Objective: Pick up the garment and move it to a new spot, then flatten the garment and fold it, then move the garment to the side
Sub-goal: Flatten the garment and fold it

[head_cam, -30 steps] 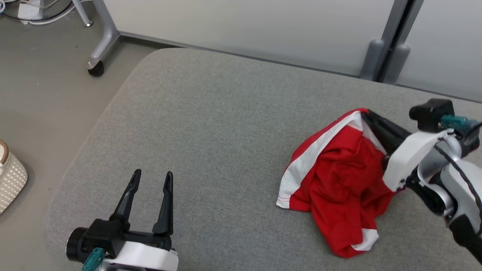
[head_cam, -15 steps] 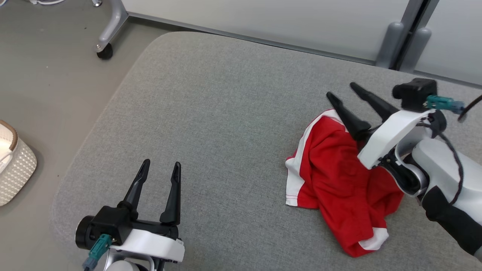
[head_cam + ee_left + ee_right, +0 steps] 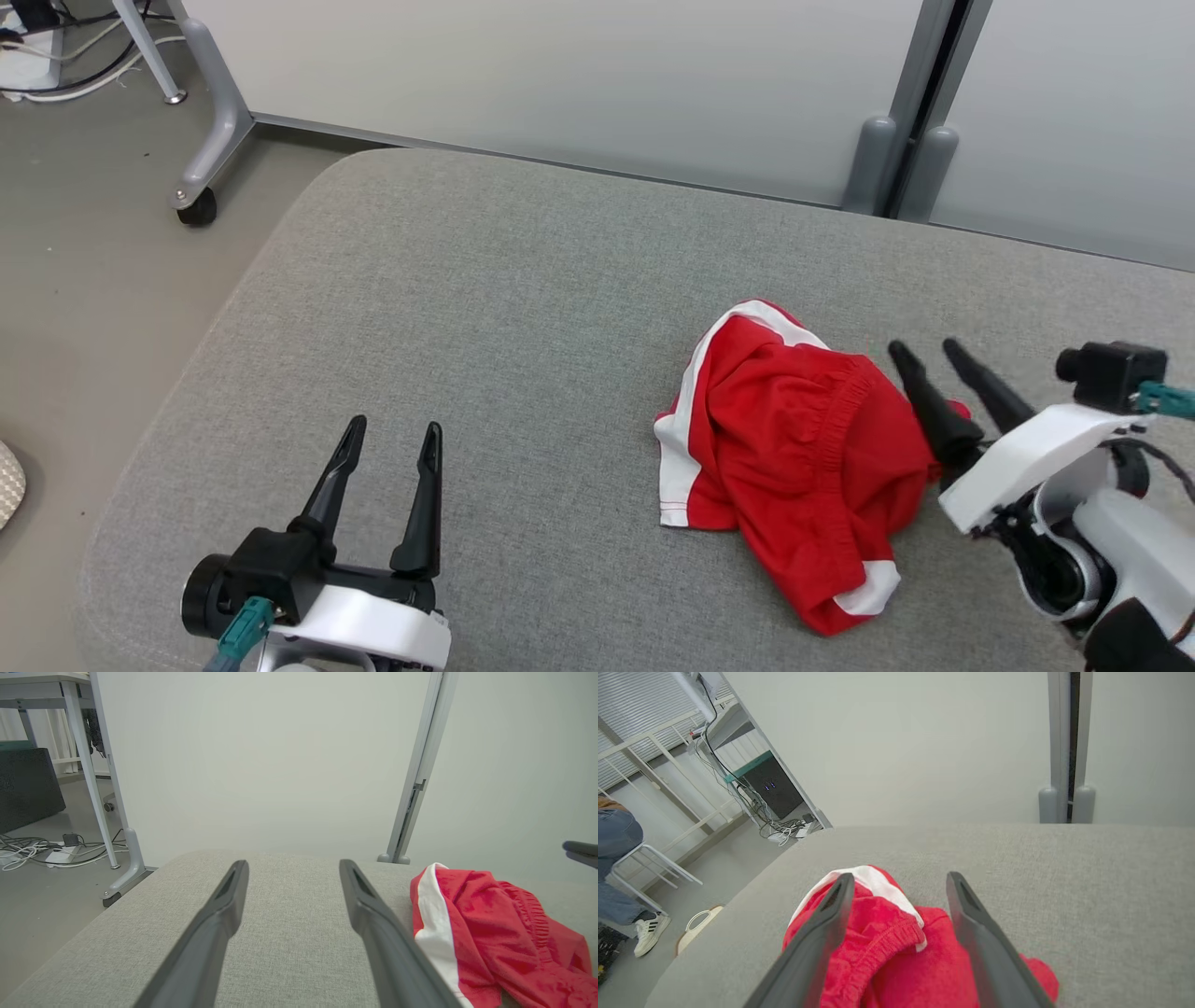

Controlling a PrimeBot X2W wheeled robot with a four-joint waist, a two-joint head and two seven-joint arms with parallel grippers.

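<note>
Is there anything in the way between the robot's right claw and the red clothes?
No, nothing visible is in the way. The right gripper is open, right at the edge of the red garment, which lies crumpled on the gray cushion. The left gripper is open too, off to the side.

Probably an office or lab: partition panels [image 3: 560,84], wheeled desk leg [image 3: 217,154] (cables [image 3: 28,847] underneath).

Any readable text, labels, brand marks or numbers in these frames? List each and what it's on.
None can be read.
The red garment is plain fabric with white stripes, with no print or tag in sight.
The dark cabinet in the right wrist view has two small lit dots but no legible marking.
</note>
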